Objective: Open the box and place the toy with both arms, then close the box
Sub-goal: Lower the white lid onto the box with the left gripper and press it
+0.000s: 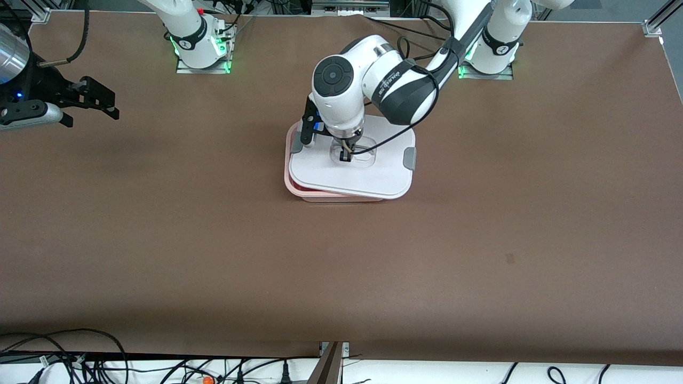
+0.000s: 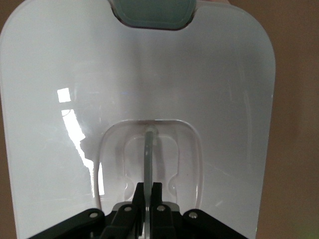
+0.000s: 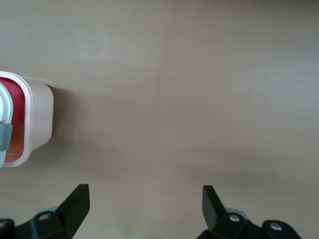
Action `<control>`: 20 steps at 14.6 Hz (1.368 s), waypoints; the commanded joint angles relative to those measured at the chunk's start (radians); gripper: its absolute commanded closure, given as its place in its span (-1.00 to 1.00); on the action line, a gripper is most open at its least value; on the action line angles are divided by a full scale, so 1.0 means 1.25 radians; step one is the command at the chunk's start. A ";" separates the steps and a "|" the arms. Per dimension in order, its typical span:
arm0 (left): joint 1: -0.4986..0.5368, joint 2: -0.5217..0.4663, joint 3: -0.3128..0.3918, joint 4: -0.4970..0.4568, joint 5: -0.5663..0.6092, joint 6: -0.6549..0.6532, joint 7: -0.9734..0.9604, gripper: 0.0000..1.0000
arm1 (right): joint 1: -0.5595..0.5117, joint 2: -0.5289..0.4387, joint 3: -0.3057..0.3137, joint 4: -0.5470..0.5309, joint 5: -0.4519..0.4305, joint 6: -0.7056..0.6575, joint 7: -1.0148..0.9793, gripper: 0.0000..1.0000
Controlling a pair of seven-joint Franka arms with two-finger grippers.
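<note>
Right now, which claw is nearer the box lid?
Left. The left claw is shut on the clear handle in the middle of the white lid. The right claw waits open above the table toward the right arm's end.

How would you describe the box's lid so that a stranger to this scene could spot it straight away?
On the brown table, look under the left gripper. There lies the white lid, askew on the pink box. It alone has grey clips and a recessed clear handle, which the left gripper pinches.

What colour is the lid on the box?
The lid is white, with grey clips; the front view shows it best.
</note>
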 commanded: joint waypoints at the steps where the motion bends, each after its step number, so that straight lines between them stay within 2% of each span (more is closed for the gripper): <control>1: -0.014 0.024 0.012 0.032 -0.001 -0.003 -0.036 1.00 | 0.004 -0.012 0.012 -0.001 -0.020 -0.002 0.031 -1.00; 9: -0.021 0.035 0.010 0.035 -0.003 0.026 -0.090 1.00 | 0.011 0.002 0.012 0.021 -0.050 -0.014 0.025 -1.00; 20: -0.029 0.059 0.013 0.034 -0.003 0.060 -0.130 1.00 | 0.011 0.007 0.010 0.019 -0.039 -0.010 0.028 -1.00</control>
